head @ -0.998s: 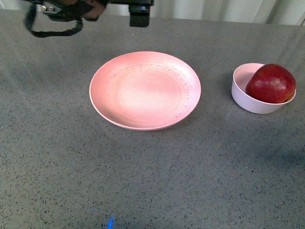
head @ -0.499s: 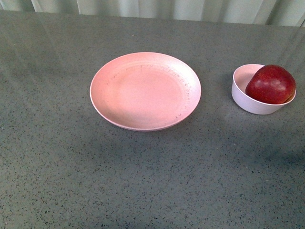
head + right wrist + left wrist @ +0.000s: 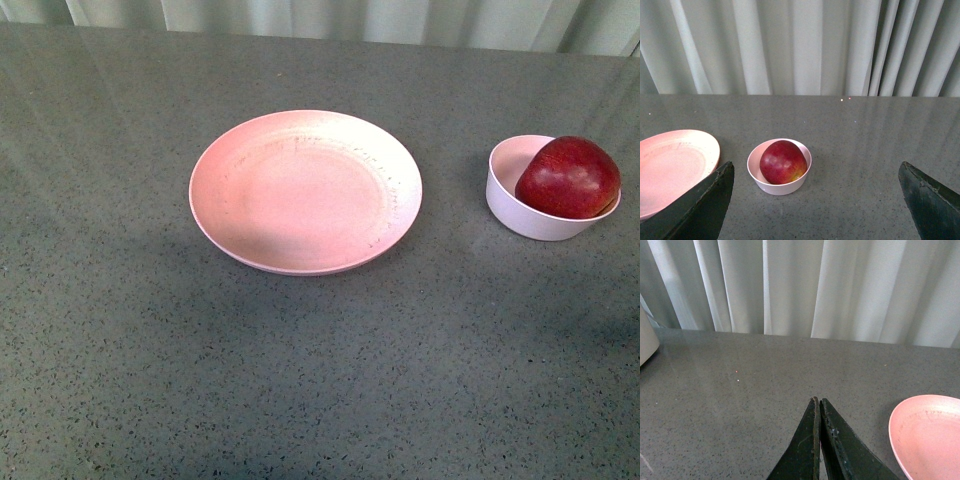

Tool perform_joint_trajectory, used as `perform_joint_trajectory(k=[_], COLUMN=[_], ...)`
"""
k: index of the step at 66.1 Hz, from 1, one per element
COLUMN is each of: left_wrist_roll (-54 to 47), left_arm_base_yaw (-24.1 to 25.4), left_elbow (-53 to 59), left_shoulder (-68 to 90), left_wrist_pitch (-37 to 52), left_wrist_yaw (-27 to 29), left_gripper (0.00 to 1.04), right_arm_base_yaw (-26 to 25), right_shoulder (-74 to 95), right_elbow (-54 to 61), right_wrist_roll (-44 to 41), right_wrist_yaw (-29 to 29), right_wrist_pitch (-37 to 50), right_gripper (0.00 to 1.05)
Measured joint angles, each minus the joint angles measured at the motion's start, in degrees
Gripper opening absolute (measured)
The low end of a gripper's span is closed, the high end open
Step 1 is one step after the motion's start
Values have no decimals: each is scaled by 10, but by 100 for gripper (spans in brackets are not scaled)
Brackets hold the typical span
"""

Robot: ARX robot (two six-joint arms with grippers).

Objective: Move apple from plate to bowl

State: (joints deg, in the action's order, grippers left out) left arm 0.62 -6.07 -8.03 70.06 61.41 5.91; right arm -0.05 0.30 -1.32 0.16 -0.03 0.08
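The dark red apple sits in the small pale pink-white bowl at the right of the grey table; both show in the right wrist view, apple in bowl. The wide pale pink plate lies bare at the centre; its edge shows in the left wrist view and the right wrist view. Neither arm shows in the front view. My left gripper is shut and empty over the table beside the plate. My right gripper is wide open, back from the bowl.
Pale curtains hang behind the table's far edge. A pale rounded object shows at the edge of the left wrist view. The grey speckled table spreads in front of the plate.
A dark arm part at the top left of the front view two seconds ago has gone out of view. The apple, bowl and plate have not moved.
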Motion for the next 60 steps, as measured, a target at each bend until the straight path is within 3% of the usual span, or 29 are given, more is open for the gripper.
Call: perform_joint_trajectory(k=[11,15,21,60], left_wrist_roll=[0,0,0,-1], left_arm_base_yaw=[15,40,57,58], left_elbow=[30,39,50,72], left_shoulder=[-79,-108,-151,-419], left_wrist_pitch=[-50,-72,-104,-336], left_wrist_yaw=[-17,-51,-54,-59], left_gripper=[2,2,2,2], right_arm_base_yaw=[0,0,0,0], right_shoulder=[0,0,0,0], right_elbow=[0,0,0,0], right_wrist_roll=[0,0,0,0], right_wrist_yaw=[0,0,0,0], right_wrist_pitch=[0,0,0,0], right_gripper=[96,96,96,96])
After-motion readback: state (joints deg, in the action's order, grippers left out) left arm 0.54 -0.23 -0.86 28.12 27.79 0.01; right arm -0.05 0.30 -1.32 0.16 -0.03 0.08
